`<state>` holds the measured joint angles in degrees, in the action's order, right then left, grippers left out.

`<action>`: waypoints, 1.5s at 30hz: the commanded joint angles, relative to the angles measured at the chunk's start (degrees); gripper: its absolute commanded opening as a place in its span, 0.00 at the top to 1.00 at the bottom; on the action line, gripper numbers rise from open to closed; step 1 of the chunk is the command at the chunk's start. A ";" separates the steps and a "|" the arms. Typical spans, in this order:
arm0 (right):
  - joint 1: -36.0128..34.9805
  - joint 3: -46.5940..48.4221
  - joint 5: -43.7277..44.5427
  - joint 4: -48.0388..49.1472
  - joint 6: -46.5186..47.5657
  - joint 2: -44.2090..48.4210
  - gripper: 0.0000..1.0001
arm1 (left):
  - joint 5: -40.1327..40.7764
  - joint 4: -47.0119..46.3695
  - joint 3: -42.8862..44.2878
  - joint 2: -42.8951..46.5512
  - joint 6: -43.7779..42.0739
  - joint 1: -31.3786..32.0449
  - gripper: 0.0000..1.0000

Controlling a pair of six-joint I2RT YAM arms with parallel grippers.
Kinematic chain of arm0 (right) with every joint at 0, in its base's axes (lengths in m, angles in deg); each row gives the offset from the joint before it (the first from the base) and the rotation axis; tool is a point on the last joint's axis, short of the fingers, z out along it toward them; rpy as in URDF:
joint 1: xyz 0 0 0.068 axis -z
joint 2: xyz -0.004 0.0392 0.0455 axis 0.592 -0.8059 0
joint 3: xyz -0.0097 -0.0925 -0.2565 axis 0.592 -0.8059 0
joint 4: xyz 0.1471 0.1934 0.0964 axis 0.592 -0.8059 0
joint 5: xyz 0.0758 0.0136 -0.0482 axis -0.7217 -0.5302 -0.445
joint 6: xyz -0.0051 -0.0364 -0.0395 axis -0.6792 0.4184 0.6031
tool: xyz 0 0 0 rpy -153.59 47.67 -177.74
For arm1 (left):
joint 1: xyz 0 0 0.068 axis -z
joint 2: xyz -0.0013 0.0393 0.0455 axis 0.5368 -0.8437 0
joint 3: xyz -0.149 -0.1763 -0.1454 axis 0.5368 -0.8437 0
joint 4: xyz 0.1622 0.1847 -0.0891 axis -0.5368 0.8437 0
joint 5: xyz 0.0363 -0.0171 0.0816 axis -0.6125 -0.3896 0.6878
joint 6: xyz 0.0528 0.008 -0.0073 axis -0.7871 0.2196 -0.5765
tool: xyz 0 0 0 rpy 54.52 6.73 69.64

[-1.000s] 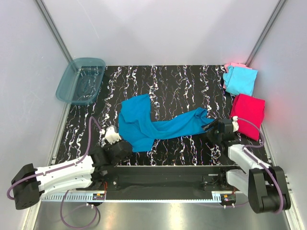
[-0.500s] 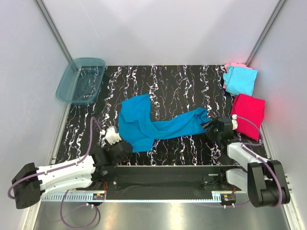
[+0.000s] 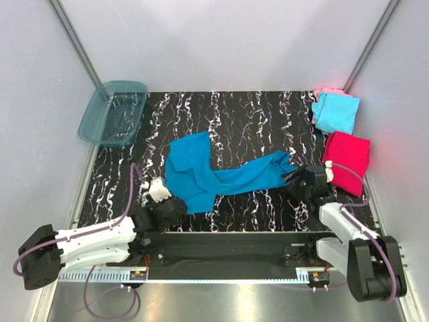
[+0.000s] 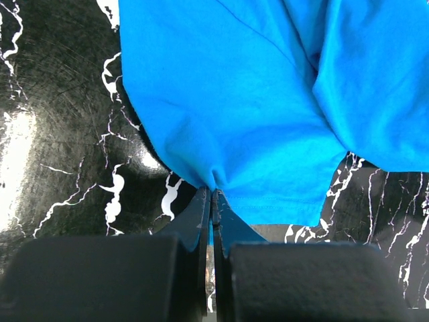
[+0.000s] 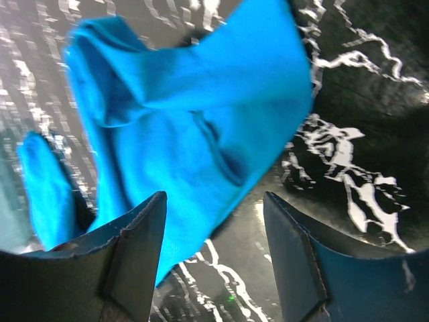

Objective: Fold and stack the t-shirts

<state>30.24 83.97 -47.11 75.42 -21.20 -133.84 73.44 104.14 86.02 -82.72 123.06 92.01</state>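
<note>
As left claw (image 4: 212,192) pinches shirt (image 4: 255,100), right claw (image 5: 214,198) gapes.

Teal-blue t-shirt (image 5: 194,127) bunched on black marbled table (image 5: 375,100), dark fingers (image 5: 134,258) spread apart below

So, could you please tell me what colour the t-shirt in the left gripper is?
Plain teal-blue; the t-shirt shows best in the left wrist view.

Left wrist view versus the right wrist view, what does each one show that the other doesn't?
Only the left wrist: the left tool shut, pinching an edge of the teal-blue t-shirt. Only the right wrist: the right tool open, near the shirt's bunched end. Both: that shirt on the black marbled table.
</note>
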 commanded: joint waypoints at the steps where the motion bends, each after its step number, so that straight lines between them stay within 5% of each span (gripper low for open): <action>1: -0.26 2.07 0.15 1.95 1.19 -3.36 0.34 | -0.06 -2.15 0.31 0.25 -0.32 -0.14 1.00; 10: -0.26 2.34 -0.38 6.27 0.31 -9.43 0.36 | 0.11 -0.75 -1.10 3.60 0.20 -0.14 1.00; 26: -0.26 5.24 0.48 -0.59 0.93 -3.28 0.37 | 0.11 -2.15 -0.66 1.48 0.20 -0.14 1.00; 41: -0.35 7.44 -0.38 7.23 -0.65 -16.20 0.40 | 0.29 -1.89 -1.36 3.24 0.21 -0.14 1.00; 45: -0.35 7.09 -0.38 7.41 -0.83 -15.68 0.54 | 0.46 -1.80 -1.45 3.07 0.38 -0.14 1.00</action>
<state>30.24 90.16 -47.83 81.02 -21.73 -149.62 73.17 103.75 85.06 -79.95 123.08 92.01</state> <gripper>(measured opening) 0.499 0.012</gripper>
